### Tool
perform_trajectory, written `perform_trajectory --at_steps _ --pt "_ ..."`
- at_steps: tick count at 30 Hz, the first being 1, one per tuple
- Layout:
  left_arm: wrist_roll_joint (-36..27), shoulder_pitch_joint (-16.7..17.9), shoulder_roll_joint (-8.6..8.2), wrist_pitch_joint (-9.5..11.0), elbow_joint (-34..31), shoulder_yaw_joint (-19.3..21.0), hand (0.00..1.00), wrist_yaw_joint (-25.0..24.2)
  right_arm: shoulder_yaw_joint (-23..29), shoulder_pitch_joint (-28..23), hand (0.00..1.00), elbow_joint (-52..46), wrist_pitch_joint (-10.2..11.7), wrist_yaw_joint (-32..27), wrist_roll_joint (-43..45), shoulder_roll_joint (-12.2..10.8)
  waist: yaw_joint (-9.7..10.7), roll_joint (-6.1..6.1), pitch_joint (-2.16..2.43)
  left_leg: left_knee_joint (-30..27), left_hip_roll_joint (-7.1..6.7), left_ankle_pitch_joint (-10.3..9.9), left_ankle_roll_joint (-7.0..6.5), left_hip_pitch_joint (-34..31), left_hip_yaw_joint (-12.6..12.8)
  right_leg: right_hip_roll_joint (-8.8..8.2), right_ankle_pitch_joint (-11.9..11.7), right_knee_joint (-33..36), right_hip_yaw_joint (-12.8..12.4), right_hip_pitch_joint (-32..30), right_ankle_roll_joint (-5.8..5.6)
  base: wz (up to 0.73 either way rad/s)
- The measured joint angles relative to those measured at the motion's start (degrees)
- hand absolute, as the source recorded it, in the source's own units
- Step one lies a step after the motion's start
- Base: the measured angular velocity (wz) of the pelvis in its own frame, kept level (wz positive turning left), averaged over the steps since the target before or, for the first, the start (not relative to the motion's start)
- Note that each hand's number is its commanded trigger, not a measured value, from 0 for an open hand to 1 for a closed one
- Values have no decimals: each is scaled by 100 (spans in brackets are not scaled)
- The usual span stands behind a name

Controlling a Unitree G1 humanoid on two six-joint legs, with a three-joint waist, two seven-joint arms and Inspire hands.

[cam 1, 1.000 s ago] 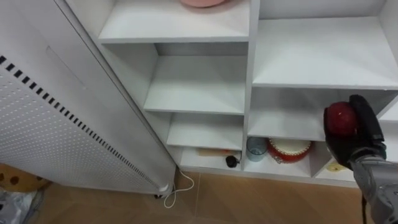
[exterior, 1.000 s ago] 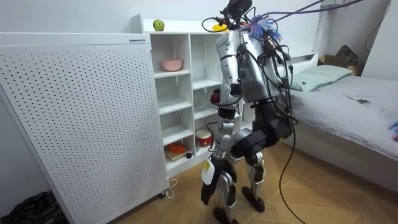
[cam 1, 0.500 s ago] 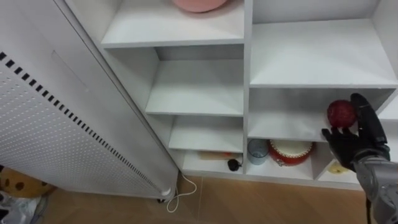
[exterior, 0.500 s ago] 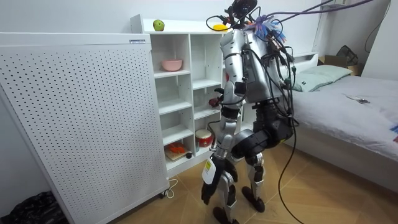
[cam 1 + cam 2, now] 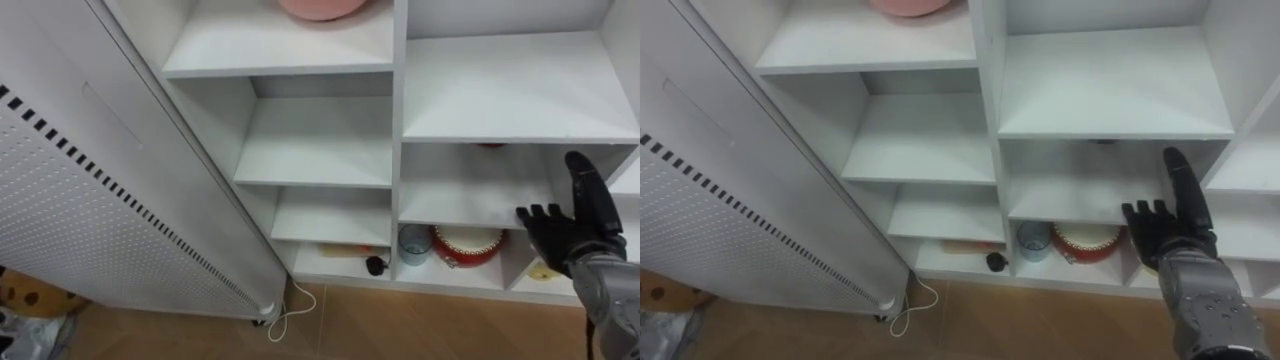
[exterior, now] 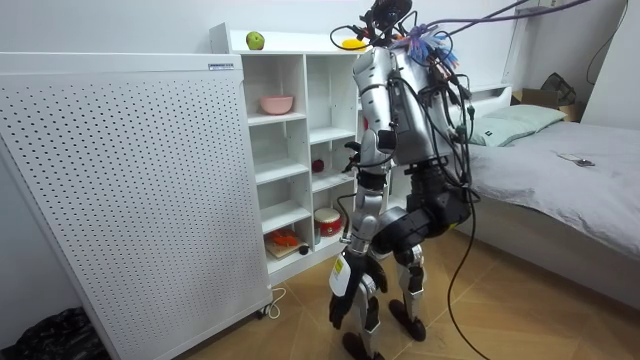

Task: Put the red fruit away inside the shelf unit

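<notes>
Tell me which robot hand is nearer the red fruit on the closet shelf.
Right. The right robot hand is open just in front of the compartment holding the red fruit. The left robot hand hangs low, well below that shelf.

red apple [image 6: 317, 165] released onto shelf [image 5: 455, 200], right hand [image 5: 562, 235] now empty

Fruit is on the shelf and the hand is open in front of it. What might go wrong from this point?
1. The round red fruit sits loose on the flat shelf, so it may roll toward the open front and drop.
2. The right hand is open and close to the shelf's front edge. A careless pull back might knock the edge or nudge the fruit.
</notes>
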State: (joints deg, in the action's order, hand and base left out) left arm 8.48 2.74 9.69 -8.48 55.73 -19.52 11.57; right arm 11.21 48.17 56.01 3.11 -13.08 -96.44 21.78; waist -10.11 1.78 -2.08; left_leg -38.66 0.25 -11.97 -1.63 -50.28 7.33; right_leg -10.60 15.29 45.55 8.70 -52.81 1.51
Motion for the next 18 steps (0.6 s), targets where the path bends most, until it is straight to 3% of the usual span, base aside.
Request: perform_trajectory --at_steps 9,13,18 --pt "-15 13 6 -1 4 5 0 -105 -15 -276 0 240 -100 340 -19 -12 8 -9 -11 135 6 -2 5 313 -2 6 15 -138 35 333 -20 0" --pt "-16 0 29 5 34 15 0 -226 8 -504 0 619 -159 589 -14 -81 47 16 -30 297 109 -6 7 647 -6 105 -12 -481 204 821 -46 8" --pt "7 6 22 42 327 134 0 -243 9 -1099 0 1288 -219 877 76 -171 28 22 -47 709 114 2 18 1373 -17 180 -41 -984 303 1624 -121 5"
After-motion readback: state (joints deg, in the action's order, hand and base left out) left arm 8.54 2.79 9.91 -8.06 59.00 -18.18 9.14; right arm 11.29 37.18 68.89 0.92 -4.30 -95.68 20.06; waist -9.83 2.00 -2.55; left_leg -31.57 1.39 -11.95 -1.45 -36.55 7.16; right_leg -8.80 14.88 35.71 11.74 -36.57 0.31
